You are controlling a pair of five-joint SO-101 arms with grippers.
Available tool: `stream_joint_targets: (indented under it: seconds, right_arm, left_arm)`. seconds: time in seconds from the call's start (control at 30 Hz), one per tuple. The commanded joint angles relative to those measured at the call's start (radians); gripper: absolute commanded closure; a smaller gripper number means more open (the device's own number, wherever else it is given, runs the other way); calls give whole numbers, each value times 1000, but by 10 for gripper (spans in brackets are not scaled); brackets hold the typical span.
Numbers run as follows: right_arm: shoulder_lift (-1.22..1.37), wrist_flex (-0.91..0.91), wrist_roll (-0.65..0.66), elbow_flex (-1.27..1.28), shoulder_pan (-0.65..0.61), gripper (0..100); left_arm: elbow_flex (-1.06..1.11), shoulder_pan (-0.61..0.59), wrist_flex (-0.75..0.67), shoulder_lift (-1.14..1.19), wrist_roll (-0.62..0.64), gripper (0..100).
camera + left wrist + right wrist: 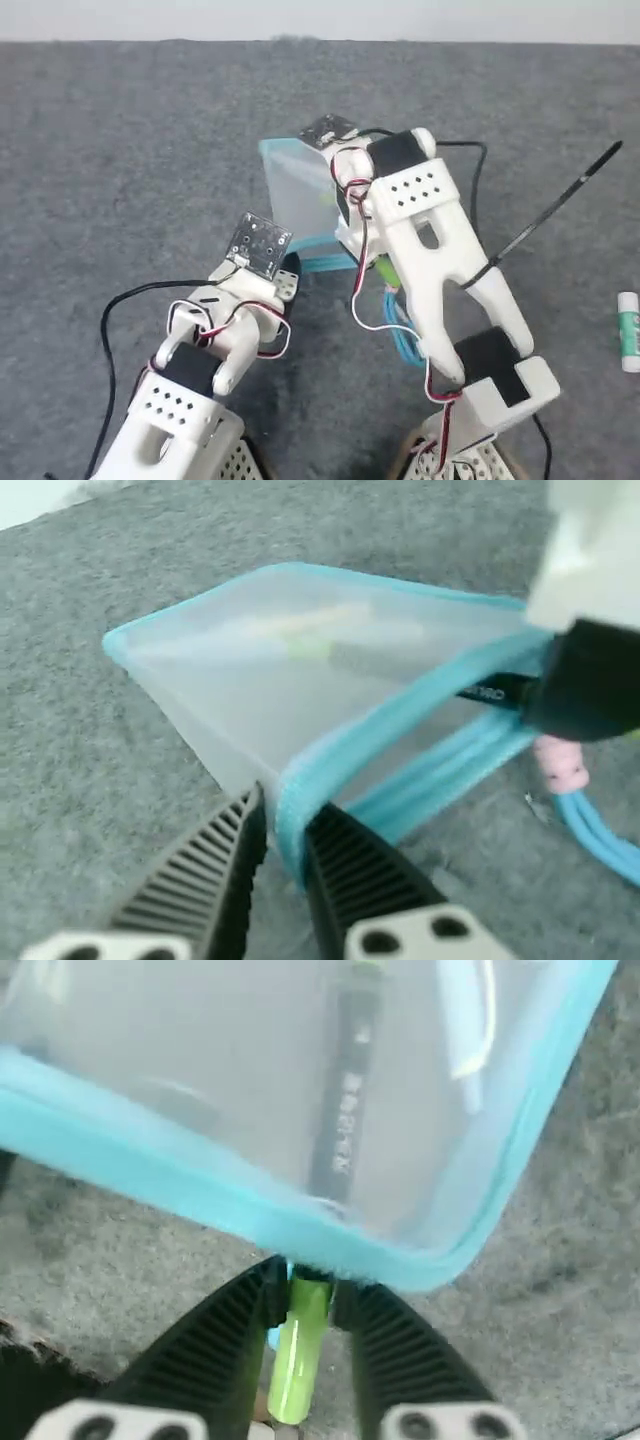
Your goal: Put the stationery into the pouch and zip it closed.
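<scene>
The translucent pouch (295, 195) with cyan trim lies mid-table on grey felt. My left gripper (288, 278) is at its near corner. In the left wrist view that gripper (285, 815) is shut on the pouch's (280, 680) cyan edge. My right gripper (300, 1282) is around the lime-green end of a pen at the pouch's (250, 1080) zipper edge. The pen's green end peeks out under the right arm. The pen's black part (345, 1140) and pale items lie inside the pouch. A white glue stick (628, 330) lies at the far right.
A cyan cord (400, 335) trails from the pouch toward the right arm's base, with a pink bead (560, 765) on it. A thin black strip (560, 205) sticks out from the right arm. Open felt lies to the left and behind.
</scene>
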Motion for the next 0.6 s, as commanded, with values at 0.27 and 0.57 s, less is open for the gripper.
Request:
stream_joint_targets:
  seconds: [0.27,0.57]
  right_arm:
    - [-186,38,-9,-86,2,746]
    - [-404,38,86,126,81,786]
  left_arm:
    - [-13,21,-37,-21,-3,988]
    - [-13,20,-35,-21,-2,988]
